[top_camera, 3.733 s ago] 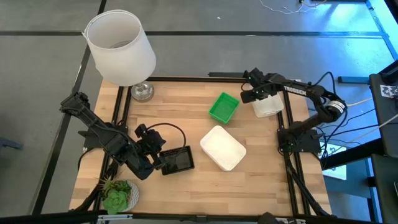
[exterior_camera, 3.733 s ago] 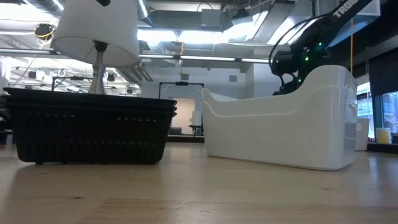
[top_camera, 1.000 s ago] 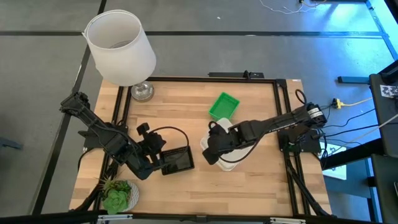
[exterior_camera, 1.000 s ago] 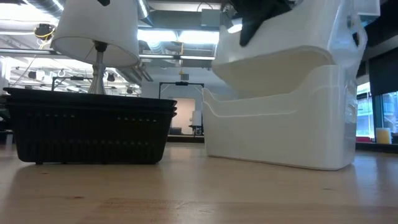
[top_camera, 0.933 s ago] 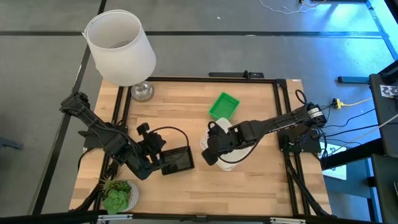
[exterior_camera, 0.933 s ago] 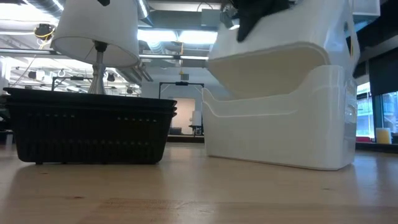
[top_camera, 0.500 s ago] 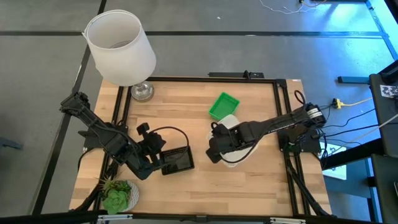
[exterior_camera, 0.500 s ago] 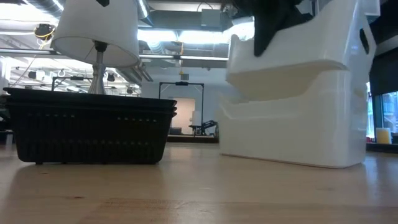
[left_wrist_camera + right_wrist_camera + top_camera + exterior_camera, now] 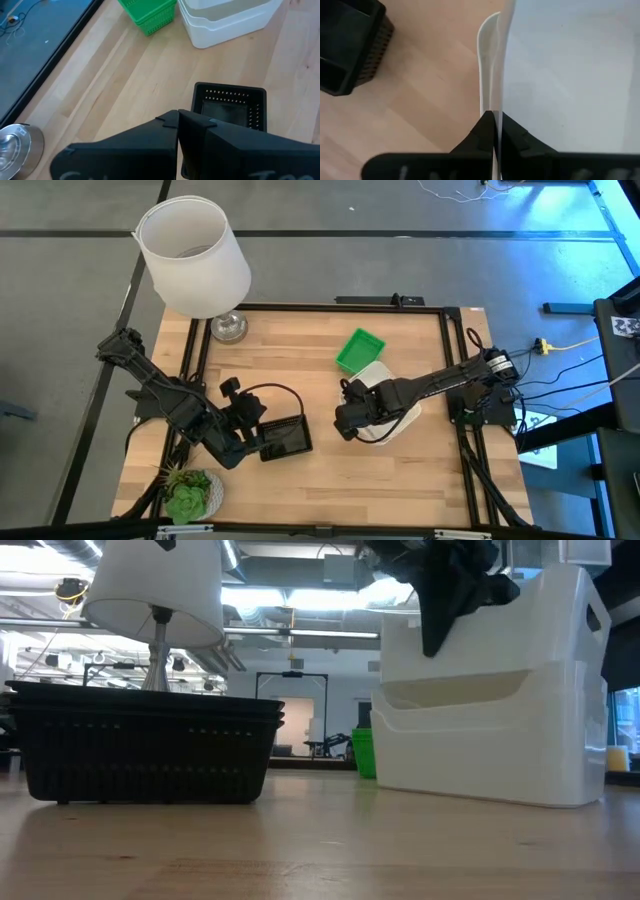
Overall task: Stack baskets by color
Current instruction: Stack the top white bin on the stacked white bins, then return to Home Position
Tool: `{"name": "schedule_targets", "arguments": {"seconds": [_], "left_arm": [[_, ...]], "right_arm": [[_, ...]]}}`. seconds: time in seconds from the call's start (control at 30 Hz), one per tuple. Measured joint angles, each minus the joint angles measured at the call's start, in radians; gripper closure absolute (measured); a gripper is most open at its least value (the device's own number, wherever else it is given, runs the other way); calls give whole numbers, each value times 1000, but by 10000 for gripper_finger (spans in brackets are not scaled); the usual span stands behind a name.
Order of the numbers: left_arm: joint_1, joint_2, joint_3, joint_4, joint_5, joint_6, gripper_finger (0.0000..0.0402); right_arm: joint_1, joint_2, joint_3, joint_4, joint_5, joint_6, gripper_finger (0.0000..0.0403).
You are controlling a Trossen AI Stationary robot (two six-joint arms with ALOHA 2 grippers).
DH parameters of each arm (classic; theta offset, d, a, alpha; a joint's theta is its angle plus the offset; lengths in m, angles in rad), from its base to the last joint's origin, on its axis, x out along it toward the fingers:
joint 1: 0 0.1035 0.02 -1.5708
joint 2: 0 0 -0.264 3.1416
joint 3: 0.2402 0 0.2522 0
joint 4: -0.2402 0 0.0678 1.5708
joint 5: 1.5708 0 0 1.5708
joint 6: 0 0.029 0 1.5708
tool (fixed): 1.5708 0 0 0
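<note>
Now right arm stretched low, fingers (image 9: 495, 131) pinching white basket (image 9: 392, 402) rim; left fingers (image 9: 178, 131) pressed together.

Wooden table (image 9: 300, 345) carries black baskets (image 9: 286, 437), white baskets (image 9: 392, 412), green baskets (image 9: 359, 350).

White baskets (image 9: 392, 412) nested mid-table, green basket (image 9: 359, 351) behind, black baskets (image 9: 286, 437) left.
</note>
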Motion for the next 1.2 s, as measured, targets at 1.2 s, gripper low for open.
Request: {"name": "schedule_targets", "arguments": {"seconds": [1.2], "left_arm": [[-3,0,0,-1,60,-2,401]], "right_arm": [[-32,59,66,-115,-37,-138,312]]}}
